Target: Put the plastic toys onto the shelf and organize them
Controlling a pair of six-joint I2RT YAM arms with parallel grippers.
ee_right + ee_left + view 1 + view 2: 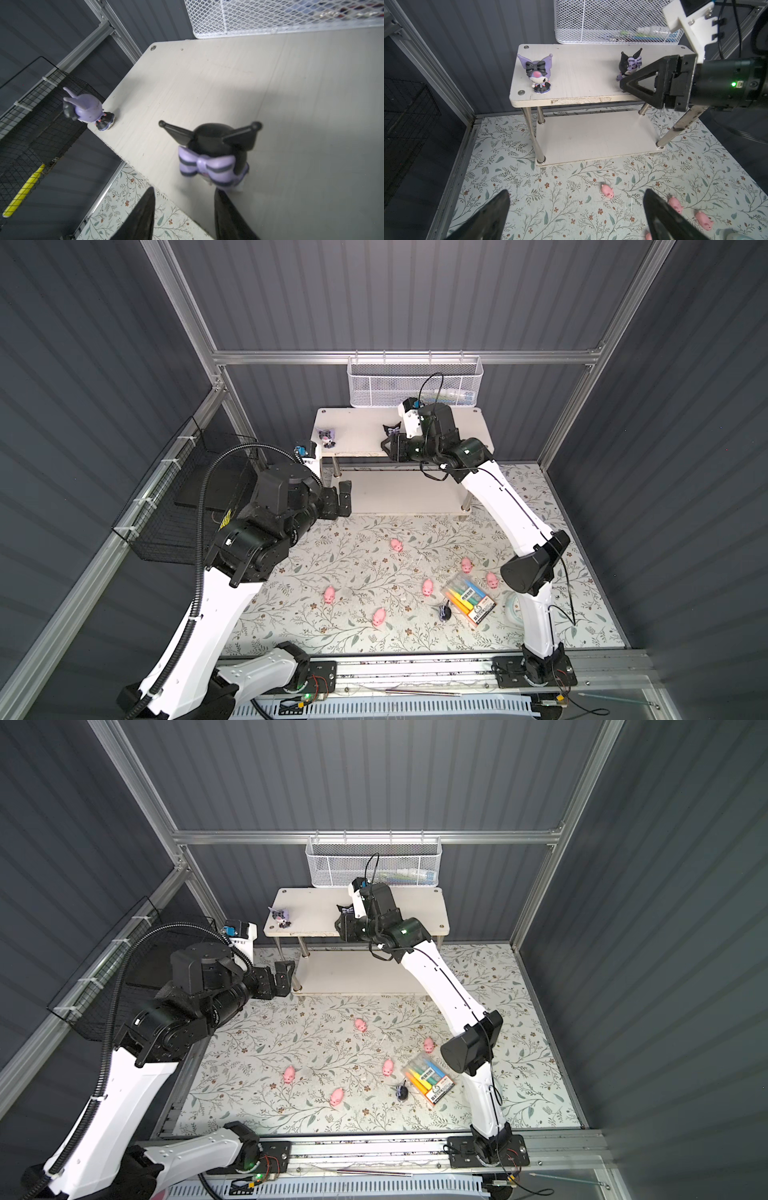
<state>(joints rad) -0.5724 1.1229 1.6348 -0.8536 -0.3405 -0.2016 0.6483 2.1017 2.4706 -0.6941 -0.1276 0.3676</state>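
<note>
The left claw (345, 498) hangs wide and empty near the left end of the shelf (361, 423), above the mat (291, 614). On the top board a purple-eared figure (538, 74) stands upright near the left front corner. Well apart from it, about mid-board, a black-eared figure (214, 153) stands upright near the front edge. The right claw (185, 191) sits at that edge, jaws partway apart with nothing between them. One fingertip lies just beside the figure's base, and I cannot tell whether it touches. I take this as the release at the end of a placing, with two of three figures up. The lower board is bare. On the mat six pigs (329, 594) lie scattered, and the third figure (445, 610) lies on its side just beside the markers (467, 597). Next, the right claw should back straight off without clipping the ears. It can then drop to the fallen figure, which needs a grip clear of the pack.
</note>
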